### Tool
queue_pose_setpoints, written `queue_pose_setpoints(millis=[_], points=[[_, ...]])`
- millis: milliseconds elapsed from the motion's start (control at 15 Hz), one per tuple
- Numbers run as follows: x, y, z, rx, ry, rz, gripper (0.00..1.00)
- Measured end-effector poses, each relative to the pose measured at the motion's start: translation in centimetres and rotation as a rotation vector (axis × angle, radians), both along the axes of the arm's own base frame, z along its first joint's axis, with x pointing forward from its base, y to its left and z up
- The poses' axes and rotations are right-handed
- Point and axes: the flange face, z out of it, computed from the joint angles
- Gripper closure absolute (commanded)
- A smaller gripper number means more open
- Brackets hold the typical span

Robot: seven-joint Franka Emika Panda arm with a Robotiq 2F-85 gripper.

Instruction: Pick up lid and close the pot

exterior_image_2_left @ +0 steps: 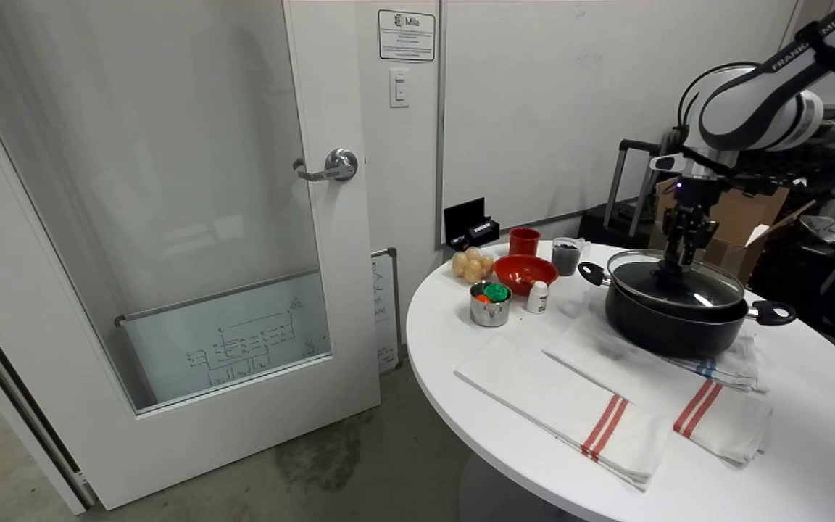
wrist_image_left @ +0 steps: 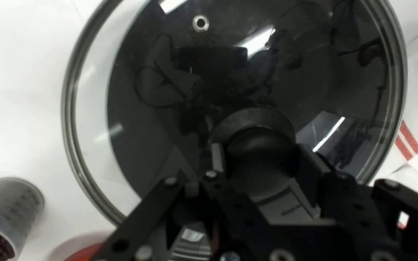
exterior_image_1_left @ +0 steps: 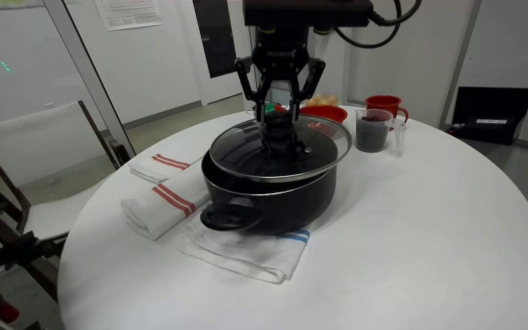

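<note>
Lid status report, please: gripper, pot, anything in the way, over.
Gripper shut on knob. Lid over pot, not seated. Nothing visible between them.

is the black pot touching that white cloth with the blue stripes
Touching. In an exterior view, the pot rests on the cloth, which sticks out from under it with no gap showing.

Red bowl [exterior_image_2_left: 525,274], red mug [exterior_image_2_left: 524,242], striped towels [exterior_image_2_left: 562,409] on table [exterior_image_1_left: 429,238].
</note>
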Motion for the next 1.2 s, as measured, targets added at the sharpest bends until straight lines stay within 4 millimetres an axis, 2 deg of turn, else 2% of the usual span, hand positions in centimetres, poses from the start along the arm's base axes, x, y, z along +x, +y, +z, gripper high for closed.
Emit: queue_pose_setpoints(millis=[1200], points=[[-1.4, 1.0, -0.7, 0.022, 0.012, -0.009, 0.75]])
